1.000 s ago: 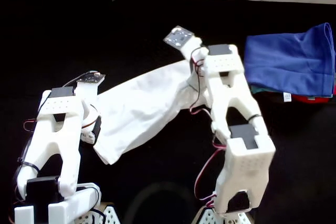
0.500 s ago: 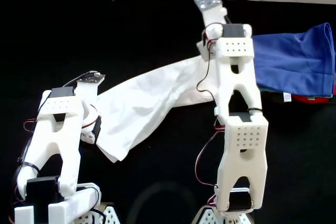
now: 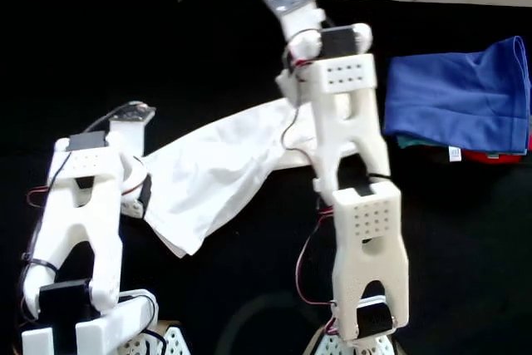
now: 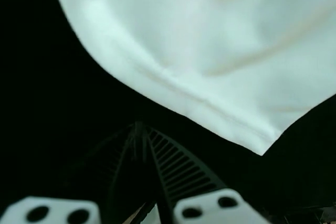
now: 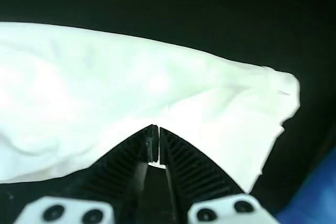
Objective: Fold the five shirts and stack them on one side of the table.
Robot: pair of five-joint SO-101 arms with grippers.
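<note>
A white shirt (image 3: 216,172) is stretched slantwise across the black table between the two arms. My right gripper (image 5: 155,129) is shut and empty above the white shirt (image 5: 105,98) near one end, and in the high view the right arm (image 3: 345,122) stands tall over that end. My left gripper (image 4: 139,127) is shut, its tips on dark ground a little short of the hem of the white shirt (image 4: 210,51). The left arm (image 3: 83,197) stands beside the shirt's near-left end.
A stack of folded shirts lies at the table's right edge: a blue shirt (image 3: 457,101) on top, with teal and red (image 3: 490,156) edges showing below. A corner of the blue shirt (image 5: 315,203) lies close to the right gripper. Black cloth covers the table (image 3: 166,64).
The right arm has risen, swung toward the table's back and then leftward, leaving its end of the white shirt lying. The left arm has shifted slightly left and the shirt's near end has shifted.
</note>
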